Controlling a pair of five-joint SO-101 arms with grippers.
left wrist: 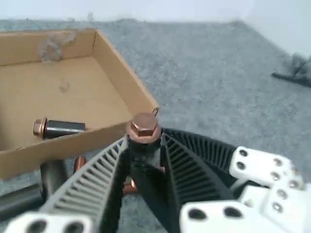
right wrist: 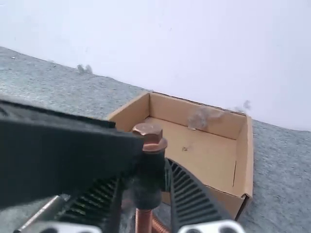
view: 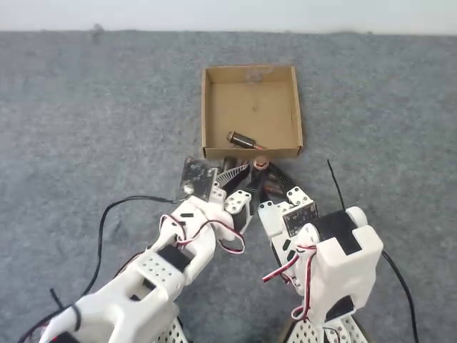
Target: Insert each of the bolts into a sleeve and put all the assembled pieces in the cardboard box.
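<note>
A dark sleeve with a copper bolt (view: pixel 260 165) in it stands upright just in front of the cardboard box (view: pixel 250 70). My left gripper (left wrist: pixel 145 145) is part open around it just under the bolt head (left wrist: pixel 144 128). From the other side my right gripper (right wrist: pixel 149 187) is shut on the sleeve (right wrist: pixel 151 170) lower down. In the high view both grippers, left (view: pixel 244 171) and right (view: pixel 264 177), meet at this piece. One assembled piece (view: pixel 243 139) lies inside the box (left wrist: pixel 121 77) near its front wall. Loose sleeves (left wrist: pixel 51 174) and a loose bolt (left wrist: pixel 79 163) lie on the carpet beside the box.
Grey carpet covers the table. A black cable (view: pixel 121 207) loops to the left of the arms and another (view: pixel 337 187) runs on the right. A white wall stands behind the box (right wrist: pixel 194 114). Another copper bolt (right wrist: pixel 145 221) shows below my right gripper's fingers.
</note>
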